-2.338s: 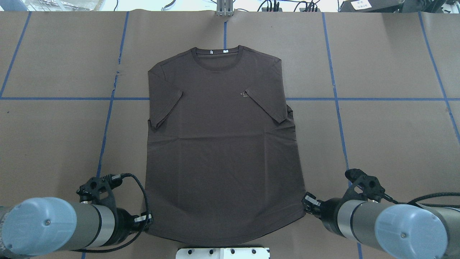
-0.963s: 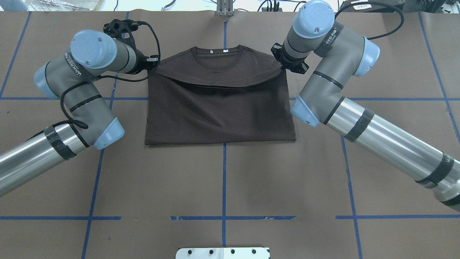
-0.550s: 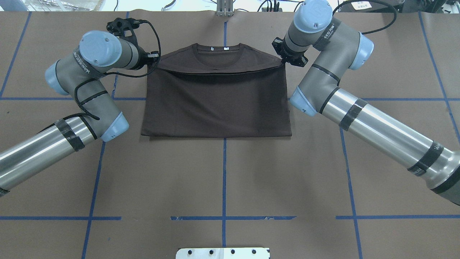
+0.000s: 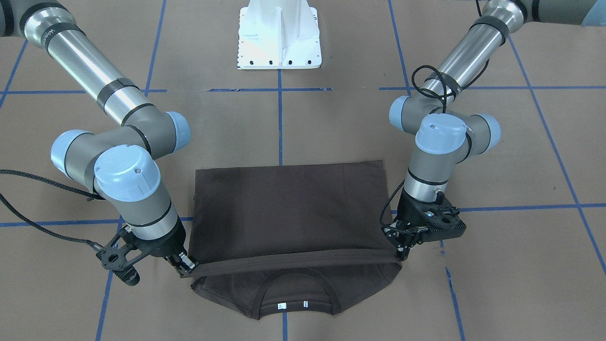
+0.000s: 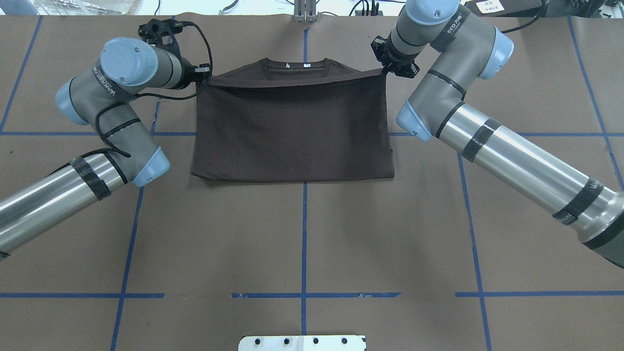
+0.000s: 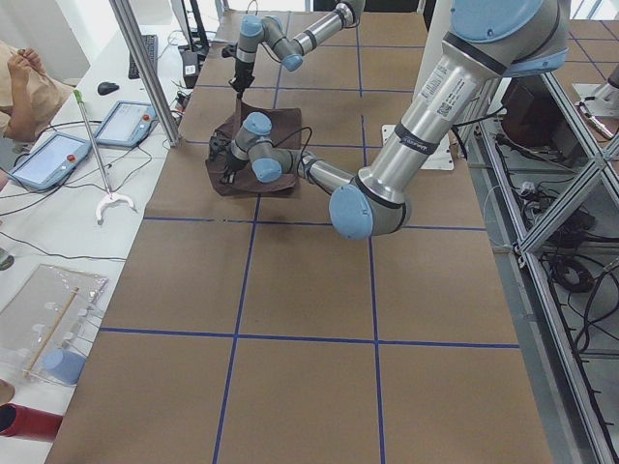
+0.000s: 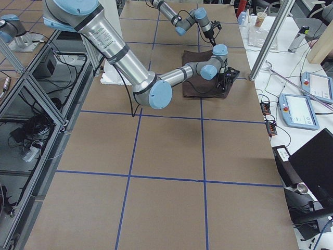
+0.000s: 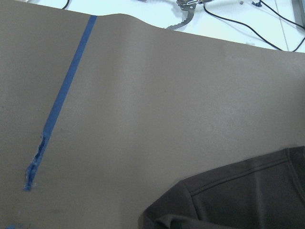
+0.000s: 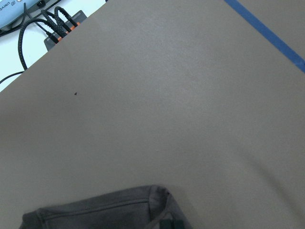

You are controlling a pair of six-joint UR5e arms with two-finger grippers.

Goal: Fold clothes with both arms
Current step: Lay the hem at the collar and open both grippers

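The dark brown T-shirt (image 5: 292, 131) lies folded in half on the brown table cover, its hem drawn over the chest up to the shoulders. Only the shoulders and the ribbed collar (image 5: 295, 66) with its white labels (image 4: 293, 305) show beyond the hem. My left gripper (image 5: 201, 78) is shut on the hem's left corner, just above the shoulder. My right gripper (image 5: 385, 72) is shut on the other hem corner. In the front-facing view the hem (image 4: 289, 258) hangs taut and slightly raised between the right gripper (image 4: 188, 266) and the left gripper (image 4: 401, 253). Both wrist views show only a shoulder of the shirt (image 8: 238, 200) (image 9: 105, 214).
Blue tape lines (image 5: 304, 243) cross the table cover. The white pedestal base (image 4: 279, 35) stands at the robot's side of the table. Cables and a metal post (image 5: 304, 9) sit just past the far edge. A side bench with tablets (image 6: 48, 159) runs along the far edge.
Both grippers have carried the hem from the near edge over the shirt to the shoulders. In the last half second the hem moved further toward the collar and now covers the chest.
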